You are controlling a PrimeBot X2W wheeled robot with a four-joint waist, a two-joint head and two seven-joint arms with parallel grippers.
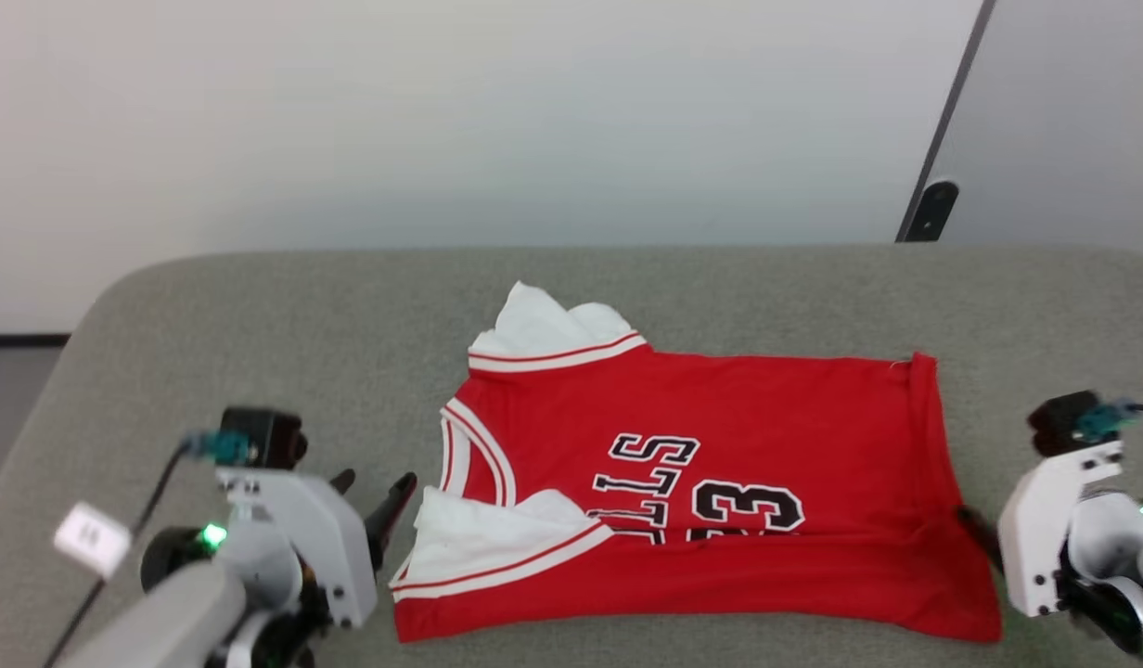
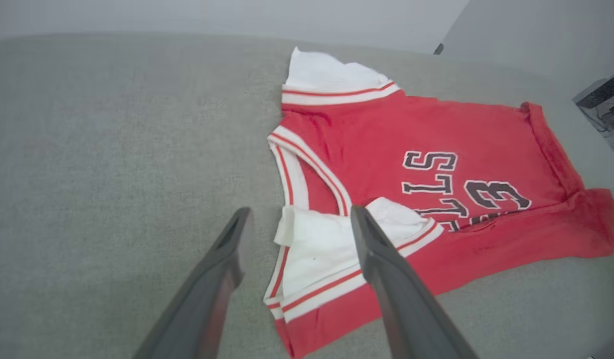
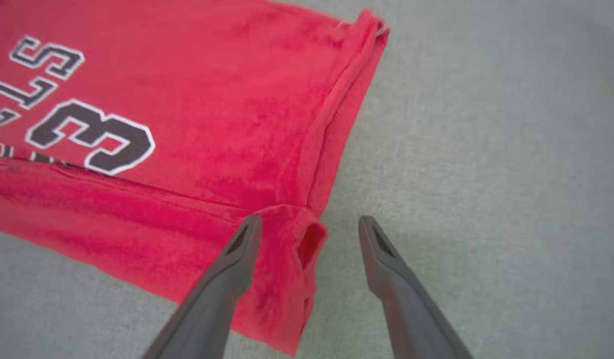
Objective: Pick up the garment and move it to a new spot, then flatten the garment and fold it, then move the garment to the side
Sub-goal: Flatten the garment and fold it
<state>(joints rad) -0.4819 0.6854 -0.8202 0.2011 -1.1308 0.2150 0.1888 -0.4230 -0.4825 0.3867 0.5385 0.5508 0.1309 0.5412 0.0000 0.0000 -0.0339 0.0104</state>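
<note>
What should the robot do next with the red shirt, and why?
Probably grip the near folded edge and fold it further: the shirt lies folded just once, and the open left hand and right hand sit at its two ends.

There is one garment with two white sleeves, one grey worktop, and two end effectors: the left end effector and the right end effector, each with two dark fingers.

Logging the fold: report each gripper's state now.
Left gripper: open, holding nothing, by the red jersey's white sleeve.
Right gripper: open, holding nothing, at the jersey's hem corner.
</note>
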